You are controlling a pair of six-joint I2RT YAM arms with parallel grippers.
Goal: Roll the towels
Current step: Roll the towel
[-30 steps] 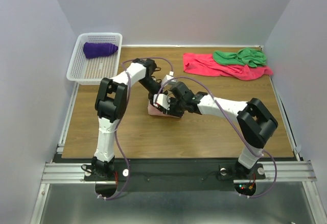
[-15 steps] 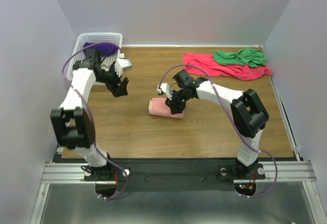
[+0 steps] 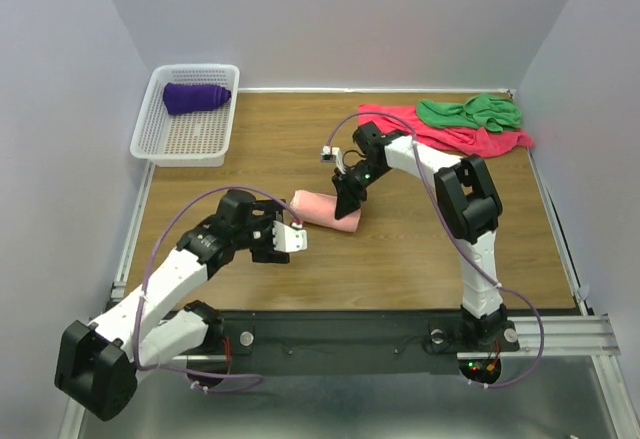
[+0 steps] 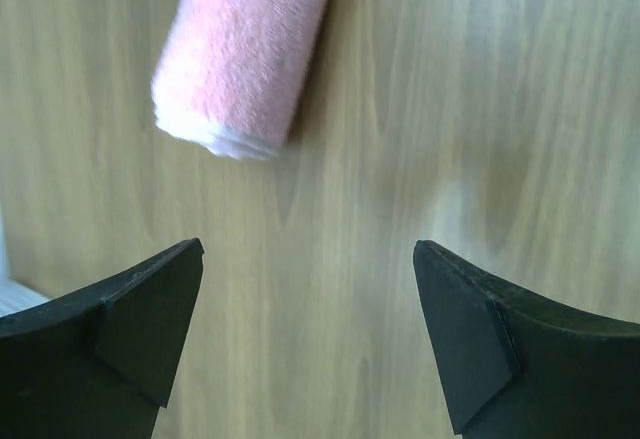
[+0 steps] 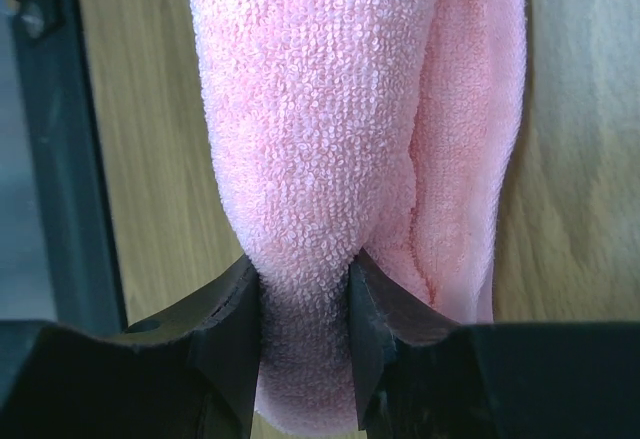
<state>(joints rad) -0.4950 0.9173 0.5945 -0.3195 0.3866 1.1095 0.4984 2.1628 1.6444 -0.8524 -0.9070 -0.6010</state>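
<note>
Wood-grain table (image 3: 400,259) carries everything, with a metal rail (image 3: 330,334) along its near edge where the two arm bases are bolted. Purple cables (image 3: 190,214) loop along both arms.

Closest in, near the middle of the table, the left gripper (image 3: 293,239) stands spread wide with nothing between its black fingers (image 4: 130,329). It points at the bare wood just short of the salmon-pink towel (image 3: 322,208) and is clear of it.

That towel is rolled into a stubby cylinder and lies about mid-table. Its layered end faces the left gripper. The right gripper (image 5: 305,284) pinches the roll's other end, and the terry cloth bulges around both pads. The right arm reaches in from the right side and covers that end in the overhead view.

Farther back, at the far left corner, one white mesh basket (image 3: 150,119) holds one rolled purple towel (image 3: 195,96). At the far right corner one crimson towel (image 3: 400,124) lies crumpled and unrolled, with one green towel (image 3: 470,112) bunched on top of it.

That makes four towels: two rolled and two loose.
</note>
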